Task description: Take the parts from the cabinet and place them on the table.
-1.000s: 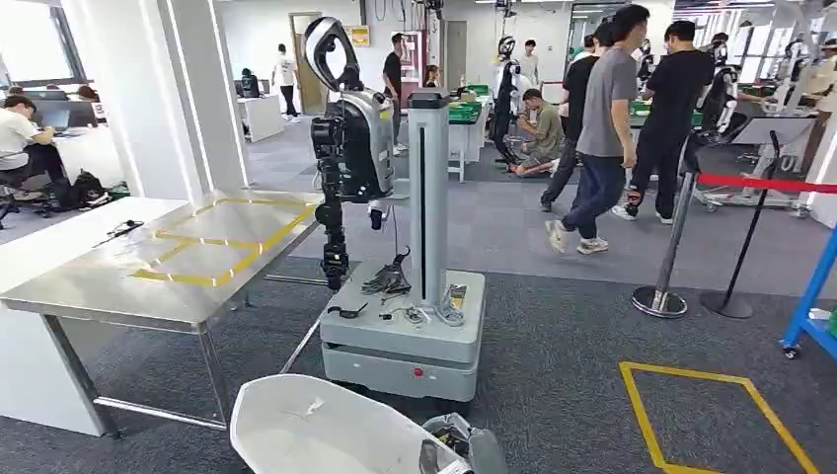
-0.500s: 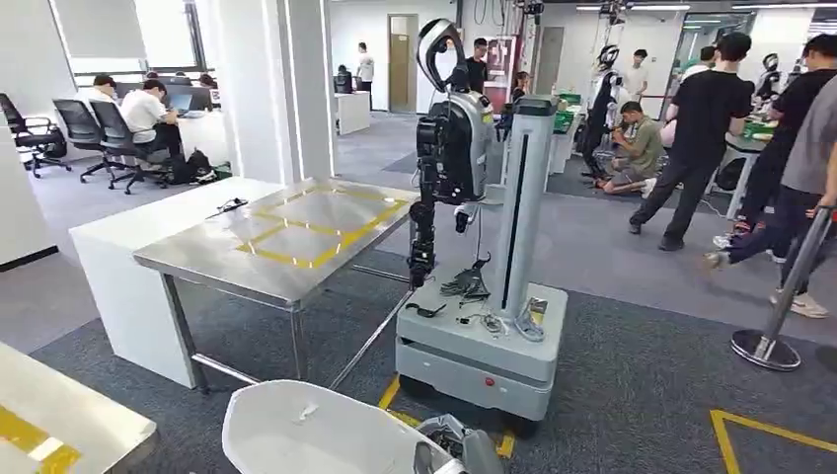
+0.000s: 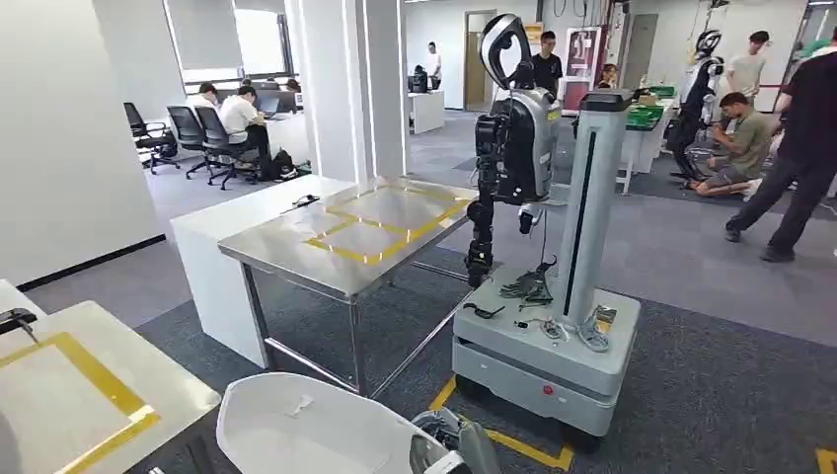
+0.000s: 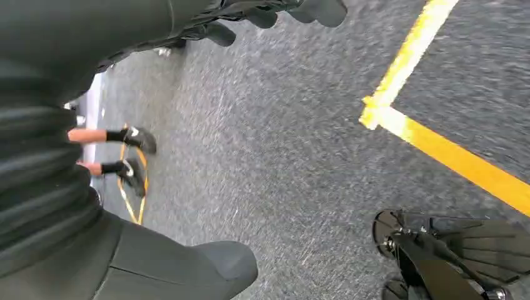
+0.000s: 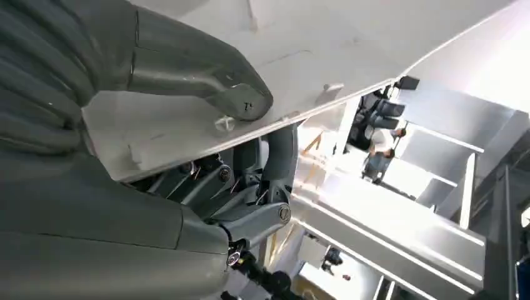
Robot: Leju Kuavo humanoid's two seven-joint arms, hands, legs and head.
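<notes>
My right hand (image 5: 94, 144) grips the white part (image 5: 350, 56). My thumb (image 5: 206, 81) is pressed flat on its broad face near the edge, and the rest of the hand sits beneath that edge. In the head view the hand (image 3: 452, 446) is at five o'clock, at the right-hand end of the white part (image 3: 306, 425), which lies across the bottom of my view at six o'clock like a shallow curved shell.

My left hand (image 4: 125, 37) hangs over the grey carpet (image 4: 269, 156) and holds nothing. Its dark fingers (image 4: 312, 9) and thumb (image 4: 212, 262) are well apart, with bare floor and a yellow floor line (image 4: 450, 156) between them.

A white surface (image 3: 148, 380) edged with yellow tape lies close by at eight o'clock. A steel surface (image 3: 286, 252) marked with yellow tape squares is further out at nine o'clock, butted against a white desk (image 3: 212, 232).

Another robot (image 3: 513, 138) hangs on a grey column (image 3: 592, 197) at one o'clock, over a wheeled base (image 3: 543, 355) strewn with cables. People sit at desks at ten o'clock, and others stand or crouch at two o'clock.
</notes>
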